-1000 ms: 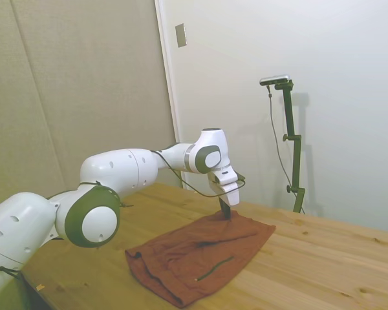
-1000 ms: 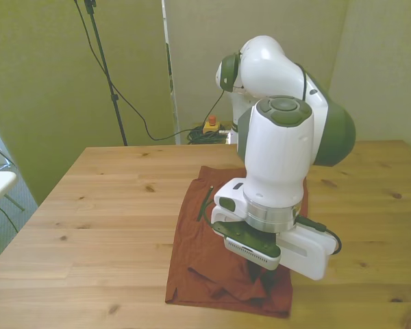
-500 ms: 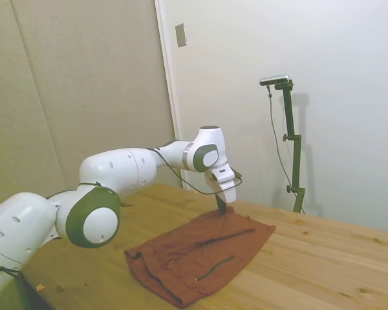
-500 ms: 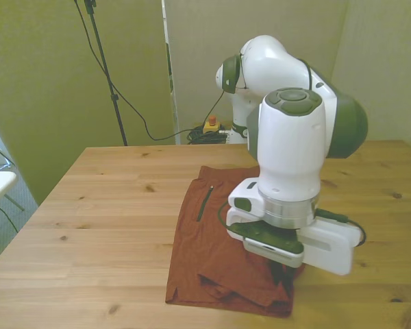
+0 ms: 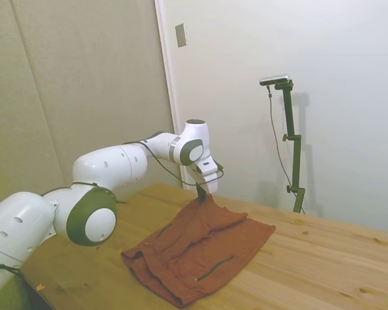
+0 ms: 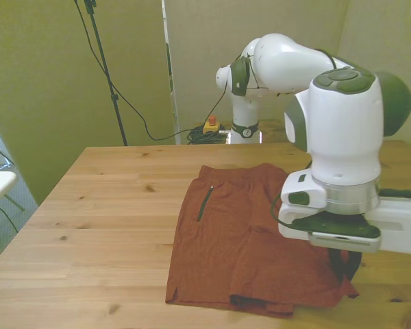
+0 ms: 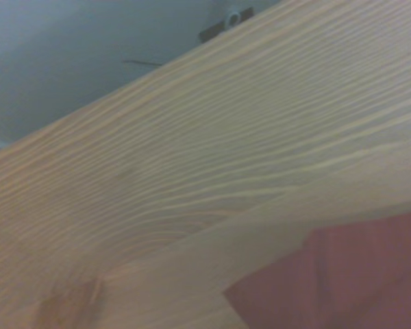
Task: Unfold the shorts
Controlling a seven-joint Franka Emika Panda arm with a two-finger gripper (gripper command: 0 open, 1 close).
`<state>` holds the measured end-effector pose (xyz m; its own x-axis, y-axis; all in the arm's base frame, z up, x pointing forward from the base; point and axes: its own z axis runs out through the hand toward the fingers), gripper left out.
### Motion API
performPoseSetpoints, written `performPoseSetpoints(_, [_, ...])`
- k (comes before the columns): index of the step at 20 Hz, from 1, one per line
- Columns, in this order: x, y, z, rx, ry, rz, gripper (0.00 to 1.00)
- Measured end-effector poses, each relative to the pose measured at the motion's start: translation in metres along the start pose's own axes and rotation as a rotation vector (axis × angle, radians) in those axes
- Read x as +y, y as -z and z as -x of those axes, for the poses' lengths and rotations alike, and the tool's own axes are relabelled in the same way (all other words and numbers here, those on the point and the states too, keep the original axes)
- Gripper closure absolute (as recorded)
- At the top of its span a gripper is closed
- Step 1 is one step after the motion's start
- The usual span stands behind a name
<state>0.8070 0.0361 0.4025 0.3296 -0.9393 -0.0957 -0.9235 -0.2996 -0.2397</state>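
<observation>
Gripper [image 5: 203,192] pinching a lifted fold of the shorts [image 6: 250,236] on the wooden table [image 6: 89,226].

From the near edge of the table in the front view, the rust-red shorts lie mostly flat on the middle of the top, hem toward that edge, the dark pocket line [image 6: 205,203] on the panel at the front view's left. Toward the front view's right, the jaws are pressed together on a peak of cloth, raised clear of the wood in the side view, the fabric draping down from it. The wrist view shows bare grain and one red corner of the shorts [image 7: 342,281].
</observation>
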Motion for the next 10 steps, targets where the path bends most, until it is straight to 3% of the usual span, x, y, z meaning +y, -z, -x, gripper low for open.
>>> performPoseSetpoints(10, [-0.021,-0.019,0.066,-0.024,0.071,-0.027,1.0])
